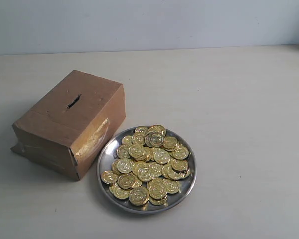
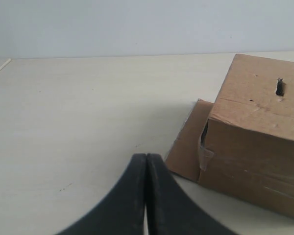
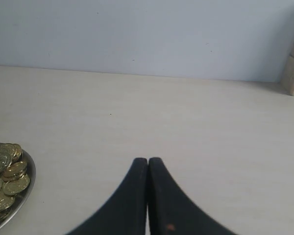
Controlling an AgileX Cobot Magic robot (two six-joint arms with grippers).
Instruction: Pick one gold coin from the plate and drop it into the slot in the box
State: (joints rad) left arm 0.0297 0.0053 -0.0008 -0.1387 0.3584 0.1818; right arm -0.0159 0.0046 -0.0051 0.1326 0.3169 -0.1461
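Brown cardboard: the box sits on the pale tabletop, toward its left edge and about midway between the far and near edges, turned at an angle. A short dark slot is cut in the top panel. Glossy tape runs along the side facing the plate, and a loose flap lies flat at the base. Just beside the box, closer to the near edge, lies the silver plate, heaped with gold coins; whether rim and box touch cannot be told. Left gripper: black fingers pressed together, empty, above bare tabletop beside the box. Right gripper: likewise closed on nothing, with the plate off to one side.
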